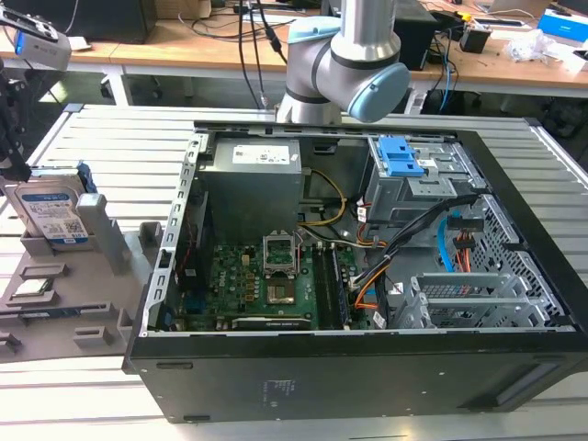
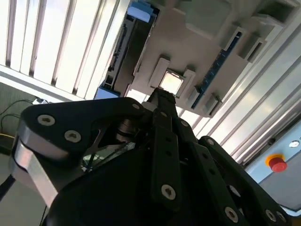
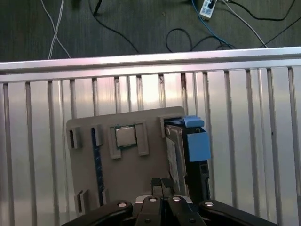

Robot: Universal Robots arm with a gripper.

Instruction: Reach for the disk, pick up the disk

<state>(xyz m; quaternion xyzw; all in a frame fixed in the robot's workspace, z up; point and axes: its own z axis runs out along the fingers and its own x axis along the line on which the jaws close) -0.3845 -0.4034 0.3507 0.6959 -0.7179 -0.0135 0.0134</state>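
Observation:
The disk (image 1: pixel 52 217) stands on edge in a slot of the grey holder tray (image 1: pixel 110 317), at the exterior view's left, outside the computer case. Its white-and-blue label faces the front, and blue rails run along its edges. My gripper (image 1: pixel 13 165) hangs above the tray near the picture's left border, close to the disk and apart from it. In the first wrist view the disk (image 3: pixel 173 155) is seen edge-on with its blue rail (image 3: pixel 196 142), just beside my gripper (image 3: pixel 161 182). The fingertips are shut with nothing between them. The second wrist view has the gripper (image 2: pixel 162 97) over the tray and the disk (image 2: pixel 120 52) beyond it.
An open computer case (image 1: pixel 514 266) takes up the middle of the slatted metal table, with the arm's base (image 1: pixel 342 69) behind it. The tray also carries a processor chip (image 3: pixel 126 136) and a blue memory stick (image 3: pixel 98 160). A red stop button (image 2: pixel 276 163) lies past the table edge.

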